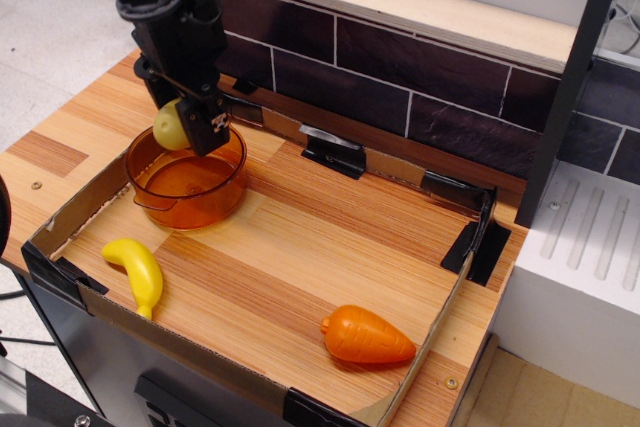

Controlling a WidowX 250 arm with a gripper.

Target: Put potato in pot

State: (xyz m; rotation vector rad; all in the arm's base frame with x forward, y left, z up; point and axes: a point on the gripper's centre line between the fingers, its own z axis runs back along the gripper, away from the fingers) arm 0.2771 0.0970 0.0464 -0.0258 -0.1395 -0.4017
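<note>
My black gripper (pixel 188 129) is shut on the pale yellow potato (pixel 169 127) and holds it just above the far rim of the translucent orange pot (pixel 190 185). The pot stands at the back left of the cardboard-walled wooden tray and looks empty inside. The arm comes down from the top left and hides part of the pot's far rim.
A yellow banana (pixel 138 273) lies at the tray's front left. An orange carrot (pixel 366 337) lies at the front right. Low cardboard walls (pixel 436 322) ring the wooden board. A dark brick wall (pixel 420 87) stands behind, and a white unit (pixel 580 257) is at the right.
</note>
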